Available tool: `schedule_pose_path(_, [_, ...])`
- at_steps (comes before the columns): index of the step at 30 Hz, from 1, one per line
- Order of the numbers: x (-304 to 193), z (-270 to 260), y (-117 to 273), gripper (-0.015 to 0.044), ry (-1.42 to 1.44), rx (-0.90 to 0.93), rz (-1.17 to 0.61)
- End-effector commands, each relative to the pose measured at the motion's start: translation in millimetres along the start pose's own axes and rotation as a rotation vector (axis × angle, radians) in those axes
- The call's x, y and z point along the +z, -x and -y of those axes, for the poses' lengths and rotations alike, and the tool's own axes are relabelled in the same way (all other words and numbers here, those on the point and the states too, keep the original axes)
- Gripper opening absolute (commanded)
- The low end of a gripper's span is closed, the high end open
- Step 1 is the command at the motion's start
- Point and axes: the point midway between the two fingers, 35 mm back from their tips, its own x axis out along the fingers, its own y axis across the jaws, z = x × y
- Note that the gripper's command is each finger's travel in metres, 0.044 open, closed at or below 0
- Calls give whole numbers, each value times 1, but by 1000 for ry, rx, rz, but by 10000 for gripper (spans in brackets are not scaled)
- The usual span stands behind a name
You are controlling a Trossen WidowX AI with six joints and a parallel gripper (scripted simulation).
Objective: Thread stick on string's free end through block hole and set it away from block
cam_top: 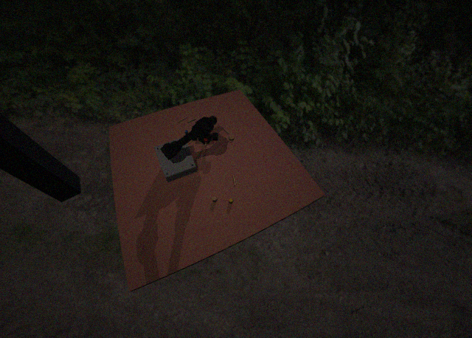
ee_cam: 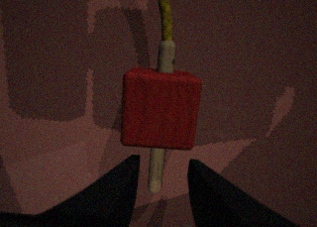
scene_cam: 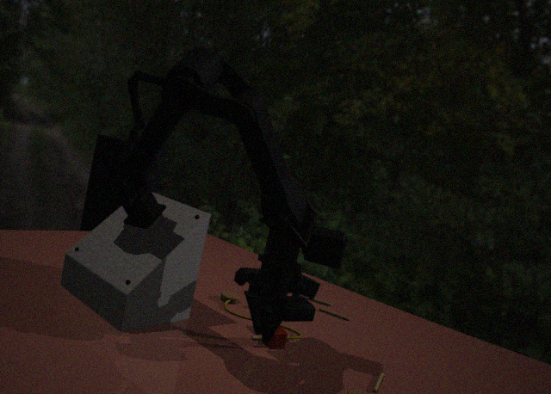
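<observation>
Black parallel-jaw gripper [scene_cam: 266, 338] [ee_cam: 163, 165] low over the table, fingers parted, nothing pinched between them. Pale thin wooden stick [scene_cam: 256, 337] [ee_cam: 156, 172] runs through the red wooden block [cam_top: 206, 139] [scene_cam: 277, 337] [ee_cam: 160, 110]; in the wrist view its free end pokes out on the gripper side, lying in the gap between the fingertips, with some space to either finger. Other end shows on the block's far side, joined to the yellow string [scene_cam: 235, 314] [ee_cam: 165, 16]. Block sits on the table just beyond the fingertips, upright.

Exterior view: string curves away behind the gripper to a round wooden button [cam_top: 231, 138] [scene_cam: 229, 297], which lies on the table. Two loose thin sticks lie past the gripper, one [scene_cam: 334, 315] nearer, one [scene_cam: 318, 300] farther. Another short loose stick [cam_top: 234, 180] [scene_cam: 378, 382] lies well apart from the block. Top view: two small yellowish objects, one duller [cam_top: 214, 199], one brighter [cam_top: 230, 200], near each other, well apart from the gripper. Grey slanted base [cam_top: 181, 169] [scene_cam: 97, 254] stands on the reddish table [cam_top: 262, 190] [scene_cam: 444, 341], arm rising from it.
</observation>
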Motion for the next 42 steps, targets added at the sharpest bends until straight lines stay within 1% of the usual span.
schedule_pose_path(1, [-3, -3, -8, 123, 7, 5, -10])
schedule_pose_path(11, [-4, -4, -12, 123, 7, 5, -11])
schedule_pose_path(15, [-3, -3, -11, 18, 3, 5, -7])
schedule_pose_path(16, [-3, -3, -11, 0, 3, 5, -7])
schedule_pose_path(42, [-8, -4, -11, 0, 17, 1, -6])
